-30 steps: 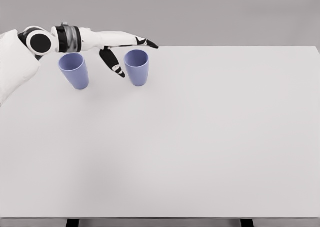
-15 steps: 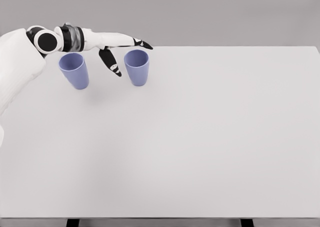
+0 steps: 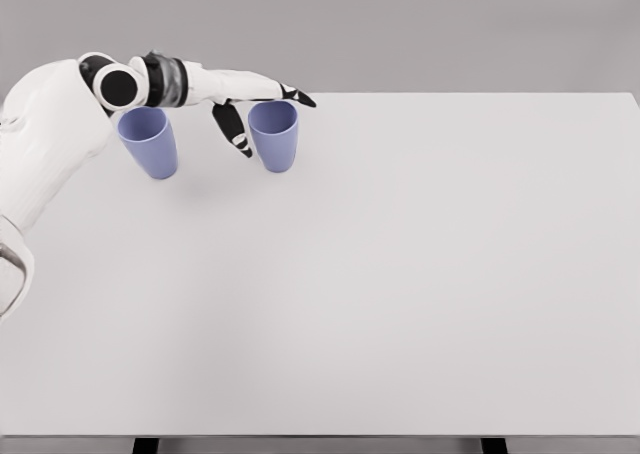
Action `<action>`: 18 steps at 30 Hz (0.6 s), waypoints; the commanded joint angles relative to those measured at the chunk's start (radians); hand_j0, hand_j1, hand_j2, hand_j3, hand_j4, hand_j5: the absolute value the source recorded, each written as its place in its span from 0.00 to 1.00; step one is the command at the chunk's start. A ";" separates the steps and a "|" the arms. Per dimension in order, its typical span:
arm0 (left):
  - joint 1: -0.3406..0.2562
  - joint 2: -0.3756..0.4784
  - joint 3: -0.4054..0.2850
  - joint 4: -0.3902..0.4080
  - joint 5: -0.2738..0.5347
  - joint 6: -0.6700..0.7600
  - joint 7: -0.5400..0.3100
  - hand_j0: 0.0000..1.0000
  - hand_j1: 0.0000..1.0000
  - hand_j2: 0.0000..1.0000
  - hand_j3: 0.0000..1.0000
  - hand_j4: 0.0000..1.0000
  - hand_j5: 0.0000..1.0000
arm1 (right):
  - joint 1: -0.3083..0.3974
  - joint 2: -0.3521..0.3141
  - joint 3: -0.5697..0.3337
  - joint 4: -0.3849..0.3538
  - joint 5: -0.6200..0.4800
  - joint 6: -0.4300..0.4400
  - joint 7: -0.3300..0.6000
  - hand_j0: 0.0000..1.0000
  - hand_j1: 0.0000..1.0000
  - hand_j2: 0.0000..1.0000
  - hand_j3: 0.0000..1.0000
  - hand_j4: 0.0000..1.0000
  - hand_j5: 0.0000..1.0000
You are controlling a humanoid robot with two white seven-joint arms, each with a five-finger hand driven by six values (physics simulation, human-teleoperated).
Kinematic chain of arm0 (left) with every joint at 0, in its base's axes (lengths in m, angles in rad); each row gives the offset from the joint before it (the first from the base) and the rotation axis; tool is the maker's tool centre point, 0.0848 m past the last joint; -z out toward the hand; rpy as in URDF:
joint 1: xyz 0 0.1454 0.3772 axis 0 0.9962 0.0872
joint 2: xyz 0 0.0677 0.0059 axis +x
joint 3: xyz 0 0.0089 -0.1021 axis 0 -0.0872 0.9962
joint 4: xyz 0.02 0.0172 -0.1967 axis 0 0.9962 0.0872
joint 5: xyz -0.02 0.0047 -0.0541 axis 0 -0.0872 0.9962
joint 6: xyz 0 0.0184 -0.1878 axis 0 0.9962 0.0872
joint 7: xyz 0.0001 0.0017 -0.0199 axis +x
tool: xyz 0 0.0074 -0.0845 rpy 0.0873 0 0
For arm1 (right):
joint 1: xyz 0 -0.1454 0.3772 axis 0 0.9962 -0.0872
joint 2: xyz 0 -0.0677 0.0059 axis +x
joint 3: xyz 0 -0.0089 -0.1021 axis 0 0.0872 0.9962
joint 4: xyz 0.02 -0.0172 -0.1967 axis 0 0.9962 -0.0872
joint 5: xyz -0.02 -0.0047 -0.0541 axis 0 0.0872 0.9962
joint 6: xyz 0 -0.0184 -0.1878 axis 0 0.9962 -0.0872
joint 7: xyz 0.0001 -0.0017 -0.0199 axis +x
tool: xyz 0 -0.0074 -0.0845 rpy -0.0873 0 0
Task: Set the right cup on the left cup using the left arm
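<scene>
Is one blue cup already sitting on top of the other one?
No, the right cup and the left cup both stand apart on the table.

White table [image 3: 400,274] carried two blue cups, both upright near far left edge: left cup [image 3: 149,142], right cup [image 3: 273,134], standing apart.

The right cup [image 3: 273,134] is a plain blue-violet tumbler without a handle, standing upright with its mouth open, tapering toward its base. It sits just beside the left hand [image 3: 240,94], between the lowered thumb and the outstretched fingers behind its rim. The left cup [image 3: 149,141], same colour and shape, stands upright below the wrist, apart from the first.
</scene>
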 commanded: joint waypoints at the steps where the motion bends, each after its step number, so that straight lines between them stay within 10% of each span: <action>1: 0.000 -0.011 0.011 0.007 -0.008 0.003 0.000 1.00 1.00 1.00 1.00 1.00 1.00 | 0.000 0.000 0.000 0.000 0.001 -0.001 0.000 1.00 1.00 1.00 1.00 1.00 1.00; 18: 0.006 -0.004 0.009 0.027 -0.007 0.003 0.000 0.55 0.55 0.55 0.55 0.55 0.55 | 0.000 0.000 0.000 0.000 0.002 -0.001 0.000 1.00 1.00 1.00 1.00 1.00 1.00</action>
